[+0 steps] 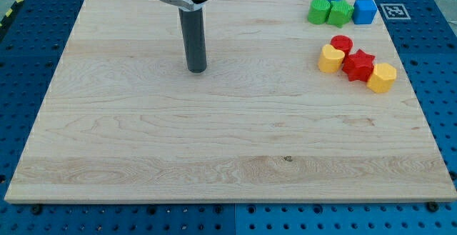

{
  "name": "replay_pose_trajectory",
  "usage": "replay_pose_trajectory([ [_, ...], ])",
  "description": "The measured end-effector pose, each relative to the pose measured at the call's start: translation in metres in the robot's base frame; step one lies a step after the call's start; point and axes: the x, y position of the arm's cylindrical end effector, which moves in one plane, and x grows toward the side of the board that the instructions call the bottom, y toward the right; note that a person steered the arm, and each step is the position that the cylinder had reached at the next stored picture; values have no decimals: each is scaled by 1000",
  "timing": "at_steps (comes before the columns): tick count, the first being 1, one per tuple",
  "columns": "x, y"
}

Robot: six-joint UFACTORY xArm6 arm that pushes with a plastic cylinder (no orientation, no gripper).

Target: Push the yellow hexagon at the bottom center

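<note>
My tip (197, 69) (a bare rod, no pincer to open or close) is resting upper-left of centre on the wooden board (143, 149). The yellow hexagon block (382, 78) is sitting far right, touching the red star block (359, 64), so I am judging an approach from its upper right.

A lab bench: a pale wooden surface (214, 135) lies on a blue perforated base (428, 49) beside a printed marker tag (393, 11).

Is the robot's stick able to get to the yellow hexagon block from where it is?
Probably yes. My tip is far to the view's left of the yellow hexagon block, with bare wooden board between; the red star block touches its upper-left side.
</note>
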Motion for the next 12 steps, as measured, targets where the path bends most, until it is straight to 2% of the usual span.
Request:
replay_pose_trajectory([
  [2,-15,10],
  [3,-56,89],
  [4,-59,101],
  [5,-83,128],
  [6,-88,180],
  [7,-82,253],
  [9,-26,318],
  [11,23,331],
  [12,32,302],
])
